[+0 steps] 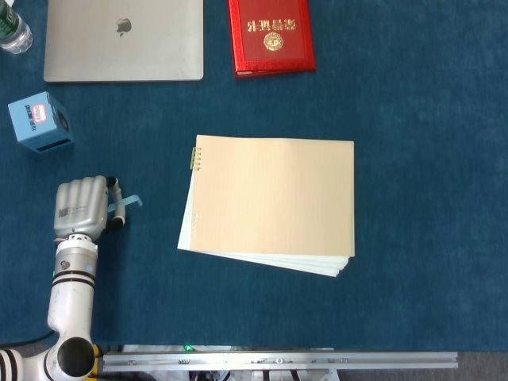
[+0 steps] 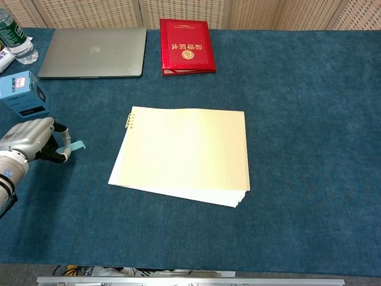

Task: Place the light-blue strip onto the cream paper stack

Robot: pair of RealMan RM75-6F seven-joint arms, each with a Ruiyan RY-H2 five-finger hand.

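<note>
My left hand point(image 1: 82, 206) point(image 2: 30, 139) is at the table's left side, fingers curled, pinching a small light-blue strip point(image 1: 127, 204) point(image 2: 72, 145) that sticks out to its right. The cream paper stack point(image 1: 274, 203) point(image 2: 186, 154), bound at its upper left corner, lies in the middle of the blue table, well to the right of the hand. My right hand shows in neither view.
A light-blue box point(image 1: 41, 121) point(image 2: 24, 94) stands just behind the left hand. At the back lie a silver laptop point(image 1: 124, 40) point(image 2: 93, 52) and a red booklet point(image 1: 271, 35) point(image 2: 186, 46). A water bottle point(image 2: 16, 42) stands at the back left corner.
</note>
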